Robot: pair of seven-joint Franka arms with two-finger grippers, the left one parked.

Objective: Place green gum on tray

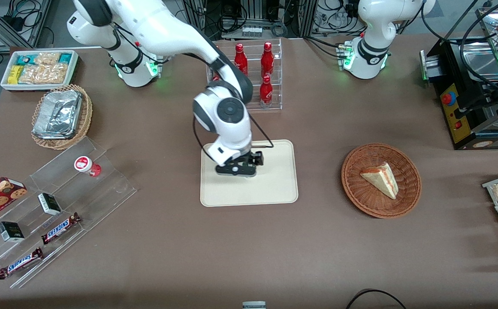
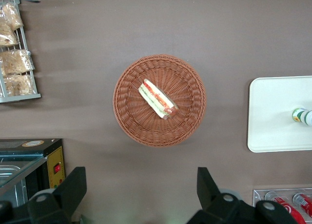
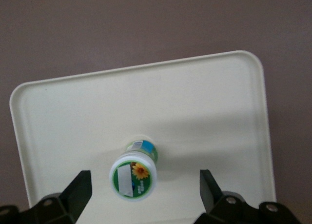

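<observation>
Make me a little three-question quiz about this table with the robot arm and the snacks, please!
1. True or false: the small green-labelled plastic gum bottle stands upright on the flat cream rectangular tray.
2. Are the jaws of the right arm's gripper open or shut, and where is it?
A) shut on the bottle
B) open, above the tray, a finger either side of the bottle
C) open, over the basket
3. Fill in: the round brown wicker basket toward the parked arm's end holds a ____.

Key:
1. True.
2. B; neither finger touches the bottle.
3. Triangular sandwich wedge.
</observation>
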